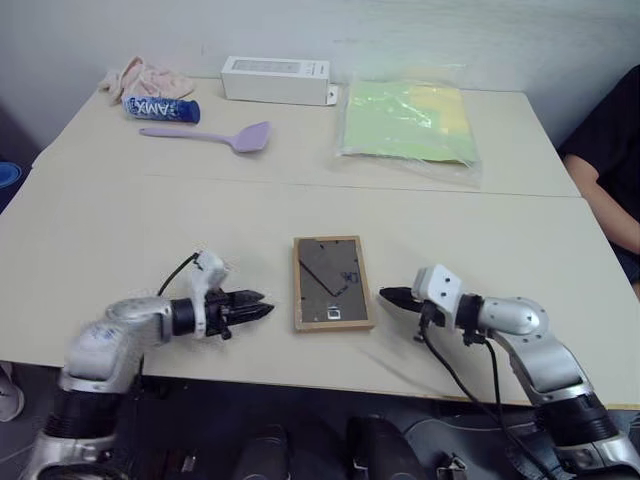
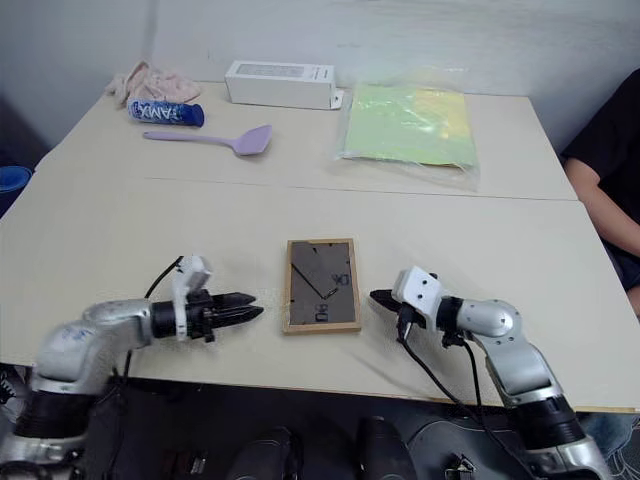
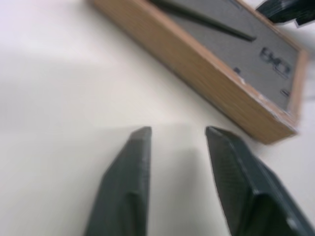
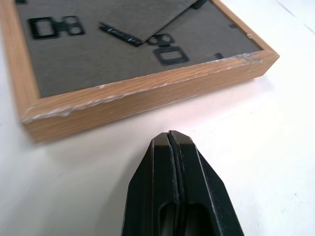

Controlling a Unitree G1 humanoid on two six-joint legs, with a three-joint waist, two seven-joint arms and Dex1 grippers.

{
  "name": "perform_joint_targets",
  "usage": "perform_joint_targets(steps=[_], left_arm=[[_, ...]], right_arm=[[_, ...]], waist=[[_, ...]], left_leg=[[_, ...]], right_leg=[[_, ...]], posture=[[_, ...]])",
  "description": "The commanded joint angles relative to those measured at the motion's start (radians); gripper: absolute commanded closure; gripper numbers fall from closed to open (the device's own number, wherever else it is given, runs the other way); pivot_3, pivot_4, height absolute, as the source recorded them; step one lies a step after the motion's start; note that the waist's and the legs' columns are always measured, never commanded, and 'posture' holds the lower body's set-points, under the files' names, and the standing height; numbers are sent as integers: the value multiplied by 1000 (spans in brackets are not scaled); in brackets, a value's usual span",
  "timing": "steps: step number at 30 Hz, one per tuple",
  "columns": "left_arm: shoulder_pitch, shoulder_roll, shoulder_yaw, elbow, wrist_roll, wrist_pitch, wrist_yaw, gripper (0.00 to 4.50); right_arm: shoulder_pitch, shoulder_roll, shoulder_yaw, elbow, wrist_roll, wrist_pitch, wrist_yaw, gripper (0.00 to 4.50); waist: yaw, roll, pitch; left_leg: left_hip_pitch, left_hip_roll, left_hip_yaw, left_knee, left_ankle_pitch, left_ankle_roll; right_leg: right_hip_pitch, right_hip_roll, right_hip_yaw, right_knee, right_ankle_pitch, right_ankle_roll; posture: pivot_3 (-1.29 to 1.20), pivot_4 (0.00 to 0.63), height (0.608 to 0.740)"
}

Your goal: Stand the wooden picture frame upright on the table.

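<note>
Two grippers flanked the wooden picture frame [image 1: 332, 283], which lay flat, back up, on the near section of the table [image 1: 150, 230], its dark backing and fold-out stand facing the ceiling. Our left gripper [image 1: 256, 306] sat just beside the frame's left edge with its fingers parted and nothing between them; our right gripper [image 1: 391, 296] pointed at the right edge with its fingers pressed together, also holding nothing. Neither touched the wood. To do this step well, we judged that the open left fingers should take hold of the frame's left border, while the shut right tip braced the opposite edge so the frame would not slide. We thought the stand needed to swing out from the back before release, or the frame might topple.
</note>
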Motion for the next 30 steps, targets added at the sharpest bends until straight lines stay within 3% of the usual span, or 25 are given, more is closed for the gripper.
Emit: perform_joint_targets(steps=[1,5,6,16,26,30], left_arm=[[-135,-26,44,50,-83,420,70,1316],[-222,-58,8,146,-151,486,166,80],[-238,-64,-8,161,-170,486,189,32],[-305,-111,-176,262,-432,486,414,32],[-333,-219,-127,413,-665,486,686,32],[-334,-234,-93,442,-708,486,763,907]], right_arm=[[15,-17,2,-64,6,-4,17,4500],[21,-25,30,-95,-25,-7,21,4500],[21,-22,36,-111,-29,5,16,4500],[15,8,79,-143,-45,43,-11,4500],[2,35,99,-140,-66,35,-18,4500],[8,32,96,-138,-66,29,-20,4500]], waist=[[3,0,0],[3,0,0],[3,0,0],[8,1,-2],[17,1,-3],[24,1,-3]], left_leg=[[0,0,0,0,0,0],[0,-2,0,1,0,1],[0,-2,0,1,0,1],[1,-3,-1,1,0,0],[1,-4,-1,2,0,0],[1,-4,-1,2,0,0]], right_leg=[[0,0,0,0,0,0],[0,0,0,0,0,0],[0,0,0,0,0,0],[2,-1,1,0,0,1],[2,-1,0,-1,0,1],[2,-1,0,-2,1,1]], posture=[[0,150,740],[0,150,740],[0,150,740],[0,150,740],[0,150,740],[0,150,740]])
